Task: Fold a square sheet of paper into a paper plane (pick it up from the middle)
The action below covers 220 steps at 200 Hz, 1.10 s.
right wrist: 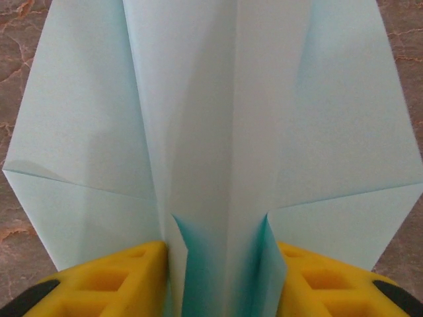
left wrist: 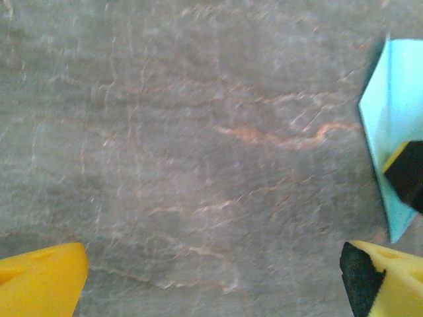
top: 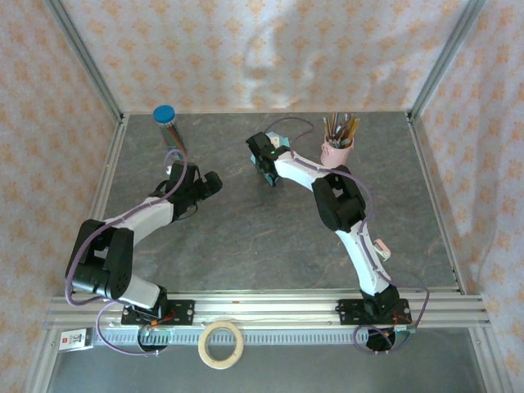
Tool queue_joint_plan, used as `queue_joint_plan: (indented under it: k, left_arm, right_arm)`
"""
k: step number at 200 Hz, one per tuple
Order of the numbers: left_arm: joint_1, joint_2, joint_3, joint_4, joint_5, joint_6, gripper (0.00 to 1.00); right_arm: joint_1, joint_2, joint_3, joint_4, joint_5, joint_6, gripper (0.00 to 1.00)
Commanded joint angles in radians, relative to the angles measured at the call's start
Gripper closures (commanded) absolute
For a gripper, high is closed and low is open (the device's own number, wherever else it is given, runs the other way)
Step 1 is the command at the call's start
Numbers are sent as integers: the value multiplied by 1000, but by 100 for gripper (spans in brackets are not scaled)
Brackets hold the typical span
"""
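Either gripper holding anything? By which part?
Left gripper open, empty. Right gripper straddles the centre ridge of the paper plane; whether it clamps it cannot be told.

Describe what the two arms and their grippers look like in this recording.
The left arm and right arm have white links and chunky black joints, and stand on black bases. A purple cable loops along each. The left gripper and right gripper have yellow fingers with moulded recesses and black patches.
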Motion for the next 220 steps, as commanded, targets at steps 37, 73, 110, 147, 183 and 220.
queue_joint_plan:
  k: [37,73,110,147,183,220]
  left_arm:
    - [8,-122,96,-1,-133,34,1]
    - [9,-208,103,2,-246,79,1]
    - [22,-295,40,48,-359,141,1]
    - [52,-387,-114,164,-519,189,1]
    - [117,-410,-248,270,-605,238,1]
    - [120,-400,-464,643,-680,378,1]
  right_arm:
    - [-10,-177,10,-53,17,-23,49]
    - [-9,-404,-192,75,48,-24,35]
    - [-12,-712,-546,303,170,4,23]
    - [-32,-1000,-916,529,420,0,0]
    - [-148,-1179,-1202,730,553,-6,0]
    - [-318,-1242,-1440,995,509,-48,0]
